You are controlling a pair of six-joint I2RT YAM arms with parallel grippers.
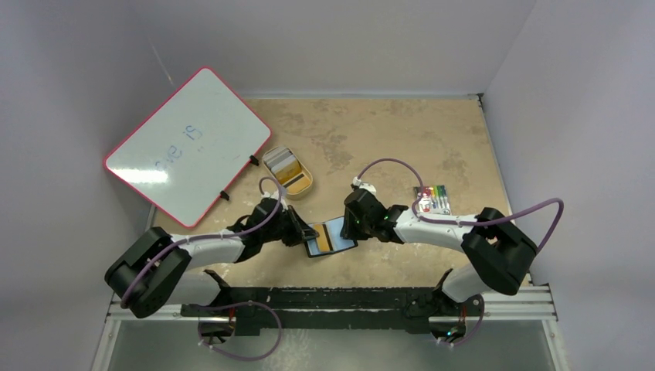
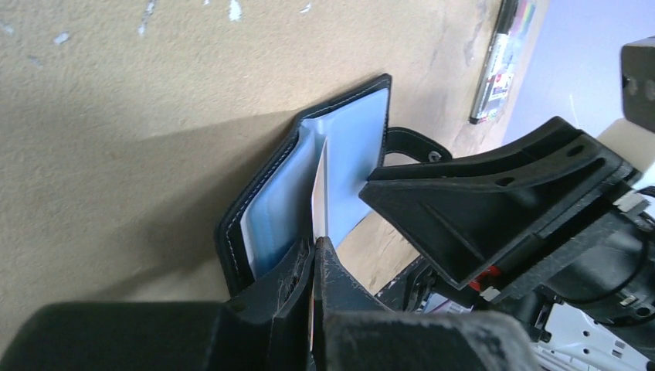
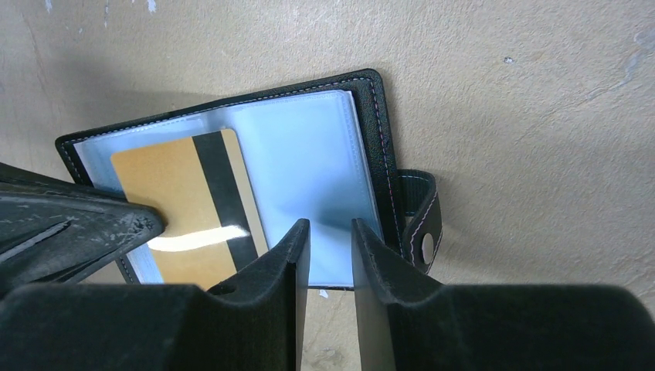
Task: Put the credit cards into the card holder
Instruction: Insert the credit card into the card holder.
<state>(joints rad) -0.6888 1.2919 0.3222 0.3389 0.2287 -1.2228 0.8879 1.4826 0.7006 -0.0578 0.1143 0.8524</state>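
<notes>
The card holder [image 1: 345, 229] lies open near the table's front, black with blue lining [image 3: 309, 154]; its snap tab [image 3: 421, 220] sticks out on the right. A gold credit card [image 3: 174, 201] with a black stripe lies partly inside the left half. My left gripper [image 2: 317, 241] is shut on that card's edge; the card [image 2: 318, 189] shows edge-on between the blue pages [image 2: 270, 205]. Its fingers [image 3: 85, 224] reach in from the left in the right wrist view. My right gripper [image 3: 330, 226] stands over the holder's right page, jaws a little apart with nothing between them.
A pink-rimmed whiteboard [image 1: 188, 144] leans at the back left. A gold oval tin [image 1: 288, 171] holding cards sits behind the holder. A small multicoloured striped item [image 1: 432, 199] lies to the right. Grey walls enclose the tabletop.
</notes>
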